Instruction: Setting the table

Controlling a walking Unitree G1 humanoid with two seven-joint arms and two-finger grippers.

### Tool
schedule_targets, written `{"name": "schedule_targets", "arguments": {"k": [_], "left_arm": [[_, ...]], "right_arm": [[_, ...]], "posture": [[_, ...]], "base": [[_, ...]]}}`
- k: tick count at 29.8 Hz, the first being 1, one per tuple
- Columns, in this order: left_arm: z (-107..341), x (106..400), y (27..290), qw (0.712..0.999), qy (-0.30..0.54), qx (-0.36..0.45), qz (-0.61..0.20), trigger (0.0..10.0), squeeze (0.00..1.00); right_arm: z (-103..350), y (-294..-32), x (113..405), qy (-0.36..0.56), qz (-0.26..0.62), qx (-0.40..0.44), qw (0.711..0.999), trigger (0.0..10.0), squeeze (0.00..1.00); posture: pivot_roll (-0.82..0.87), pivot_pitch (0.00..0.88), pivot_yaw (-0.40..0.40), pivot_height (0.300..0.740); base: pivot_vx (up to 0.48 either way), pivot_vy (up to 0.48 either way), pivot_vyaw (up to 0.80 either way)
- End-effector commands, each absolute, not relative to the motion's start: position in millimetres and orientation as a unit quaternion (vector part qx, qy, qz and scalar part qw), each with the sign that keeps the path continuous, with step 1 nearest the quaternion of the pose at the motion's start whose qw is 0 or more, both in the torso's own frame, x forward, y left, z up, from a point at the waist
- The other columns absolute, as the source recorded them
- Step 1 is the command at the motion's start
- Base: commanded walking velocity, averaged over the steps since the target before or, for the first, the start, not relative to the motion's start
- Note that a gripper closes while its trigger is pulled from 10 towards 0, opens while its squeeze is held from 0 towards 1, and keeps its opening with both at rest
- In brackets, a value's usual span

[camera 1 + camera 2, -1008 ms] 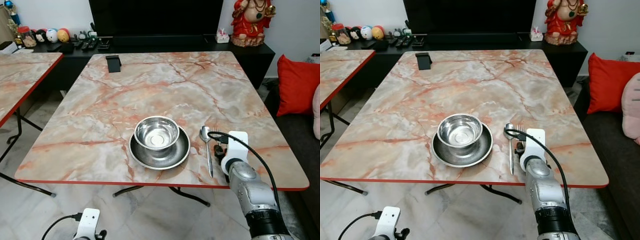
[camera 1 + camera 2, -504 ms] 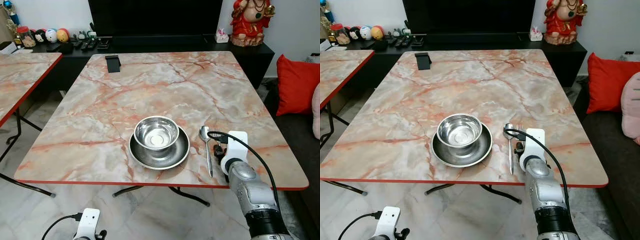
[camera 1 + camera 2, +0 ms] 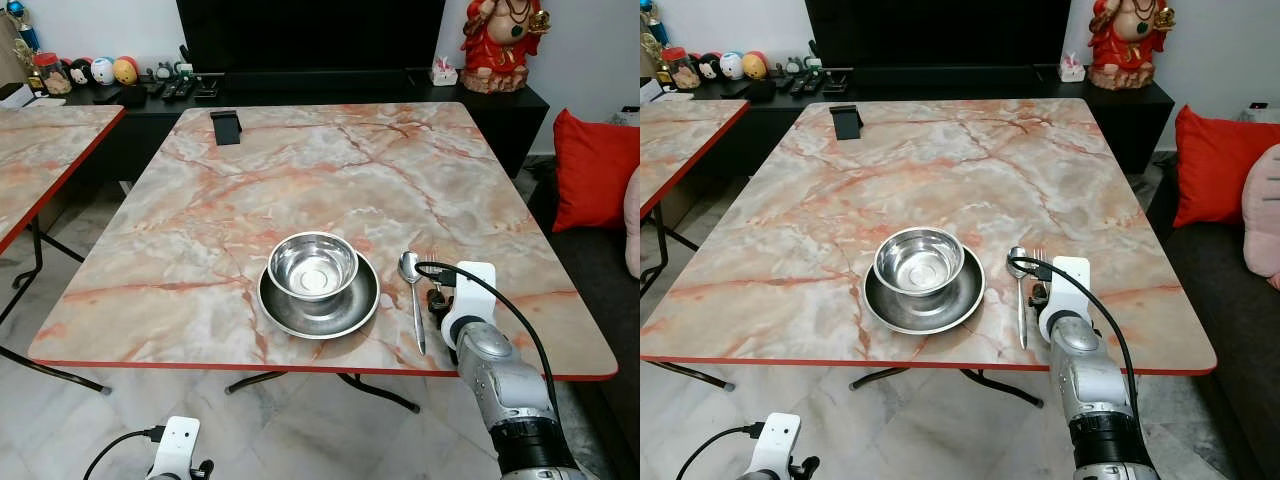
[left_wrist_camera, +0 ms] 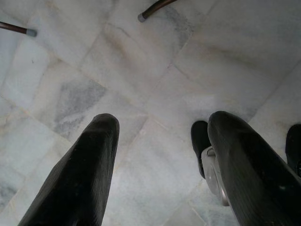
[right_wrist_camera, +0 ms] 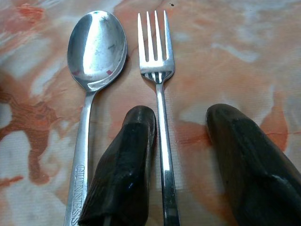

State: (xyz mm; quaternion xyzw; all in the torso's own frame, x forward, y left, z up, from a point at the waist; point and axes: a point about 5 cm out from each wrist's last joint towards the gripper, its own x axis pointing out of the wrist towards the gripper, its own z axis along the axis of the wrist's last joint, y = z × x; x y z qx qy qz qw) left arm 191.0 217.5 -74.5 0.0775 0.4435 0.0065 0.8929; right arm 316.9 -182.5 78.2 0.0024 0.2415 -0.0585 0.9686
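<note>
Already the setting looks nearly complete: a bowl (image 3: 313,265) sits on a plate (image 3: 319,299) near the worktop's (image 3: 200,240) front edge, spoon (image 5: 91,70) and fork (image 5: 160,94) side by side to its right. The right claw (image 5: 181,155) is released, straddling the fork's handle; the left claw (image 4: 162,165) hangs open above the floor (image 4: 141,61).

Bowl (image 3: 313,265) in plate (image 3: 319,306), near front edge of worktop (image 3: 200,250). Spoon (image 3: 413,297) just right of plate, handle toward front edge; fork (image 5: 161,117) just right of spoon, parallel, apart. Right gripper (image 5: 181,165) over fork handle, jaws spread, handle between them, beside left finger; contact unclear. Stand (image 3: 227,127) at far left corner of worktop. Second worktop (image 3: 40,160) to left. Cabinet (image 3: 300,95) behind, with figurines (image 3: 95,70) at left, statue (image 3: 503,45) at right. Cushion (image 3: 595,170) far right. Left gripper (image 4: 162,174) low over floor (image 4: 141,70), jaws apart.
</note>
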Motion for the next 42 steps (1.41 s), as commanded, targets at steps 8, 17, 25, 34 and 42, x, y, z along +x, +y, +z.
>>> {"name": "schedule_targets", "arguments": {"k": [8, 17, 25, 34, 42], "left_arm": [[-75, 189, 220, 0.888, 0.452, 0.079, 0.007, 10.0, 0.00], [-75, 189, 220, 0.888, 0.452, 0.079, 0.007, 10.0, 0.00], [-75, 189, 220, 0.888, 0.452, 0.079, 0.007, 10.0, 0.00], [-75, 189, 220, 0.889, 0.452, 0.079, 0.008, 10.0, 0.00], [-76, 187, 221, 0.889, 0.451, 0.081, 0.010, 10.0, 0.00]], "right_arm": [[88, -179, 321, 0.231, -0.053, 0.010, 0.971, 10.0, 0.00], [93, -179, 322, 0.225, -0.052, 0.010, 0.973, 10.0, 0.00], [96, -180, 323, 0.223, -0.051, 0.011, 0.973, 10.0, 0.00], [102, -188, 324, 0.199, -0.065, 0.000, 0.978, 10.0, 0.00], [139, -200, 326, 0.044, -0.083, 0.003, 0.996, 10.0, 0.00]], "posture": [[0.00, 0.000, 0.031, 0.740], [0.00, 0.000, 0.031, 0.740], [0.00, 0.000, 0.031, 0.740], [0.00, 0.000, 0.031, 0.740], [0.00, 0.000, 0.031, 0.740]], "base": [[0.000, 0.000, 0.00], [0.000, 0.000, 0.00], [0.000, 0.000, 0.00], [0.000, 0.000, 0.00], [0.000, 0.000, 0.00]]}}
